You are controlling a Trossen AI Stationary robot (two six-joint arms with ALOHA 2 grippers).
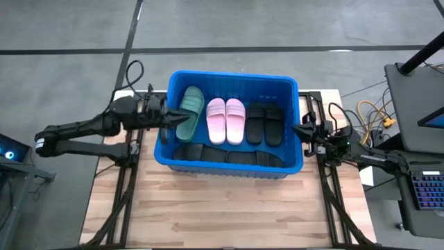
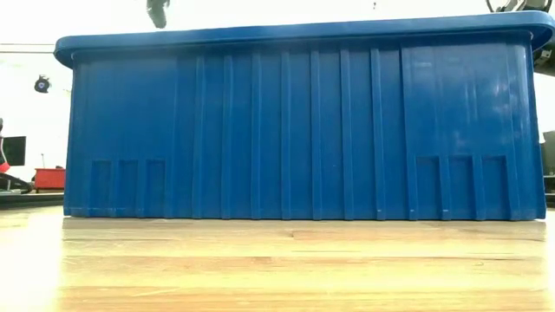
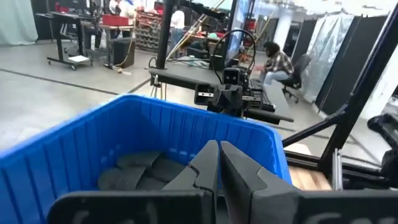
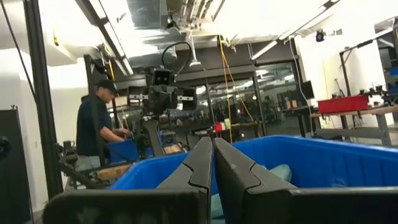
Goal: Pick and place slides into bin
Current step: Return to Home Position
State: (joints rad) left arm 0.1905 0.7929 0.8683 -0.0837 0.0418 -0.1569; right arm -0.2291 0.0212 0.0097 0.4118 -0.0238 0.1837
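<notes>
High view: slides inside bin

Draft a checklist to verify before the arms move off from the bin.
1. The left gripper is shut and empty, over the left rim of the bin: ok.
2. The right gripper is shut and empty, at the right rim: ok.
3. No slide lies on the table outside the bin: ok in the high view.
4. The pink slides, green slide and black slides lie within the walls: ok.
5. All eight slides are in: cannot tell; the dark ones along one long wall overlap.
</notes>
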